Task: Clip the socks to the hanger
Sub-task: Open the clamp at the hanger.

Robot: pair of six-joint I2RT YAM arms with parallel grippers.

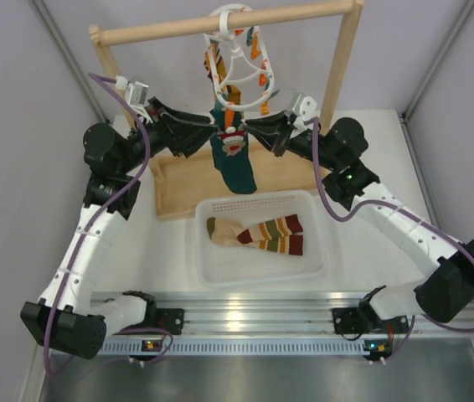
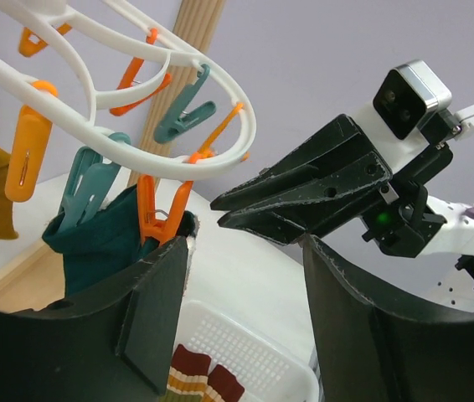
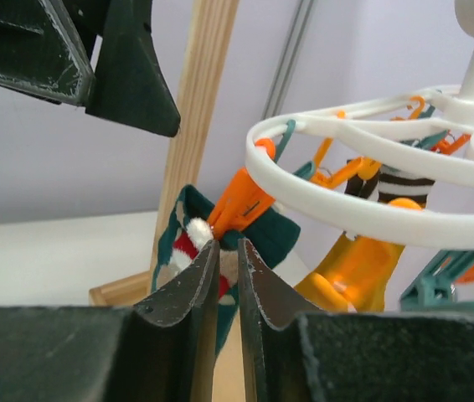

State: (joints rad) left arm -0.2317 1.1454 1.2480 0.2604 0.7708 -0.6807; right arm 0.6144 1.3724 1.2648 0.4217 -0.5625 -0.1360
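Two black-and-white arms, the left arm (image 1: 95, 230) and the right arm (image 1: 400, 222), reach in from either side toward one dark teal fabric sock with a small red-and-white face (image 1: 235, 166). It hangs from the white plastic oval ring hanger (image 1: 239, 63), which is hooked over the round bar of a tall wooden rail frame (image 1: 178, 32). The sock stays up because an orange plastic clip (image 2: 155, 219) under the ring bites its cuff. Its long axis runs straight down, with the cuff up at the clip and the toe pointing toward the flat wooden base (image 1: 178, 188) below. The left jaws stand wide open and hold nothing, with one pad just beside the cuff and clip; they seem placed to steady the fabric. The right jaws are drawn almost together at the face motif and the clip's lower end, leaving only a thin slit. Whether they pinch the sock, the clip or nothing cannot be told. A mustard-orange sock (image 3: 354, 268) hangs on the far side of the ring. Nearer the arms, a white perforated plastic basket (image 1: 319, 243) sits on the white desk (image 1: 166, 251). It holds the socks striped brown, red, cream and olive (image 1: 258, 234), which are not yet clipped. They lie flat with their long axis left to right, cuffs to the right and olive toes to the left.
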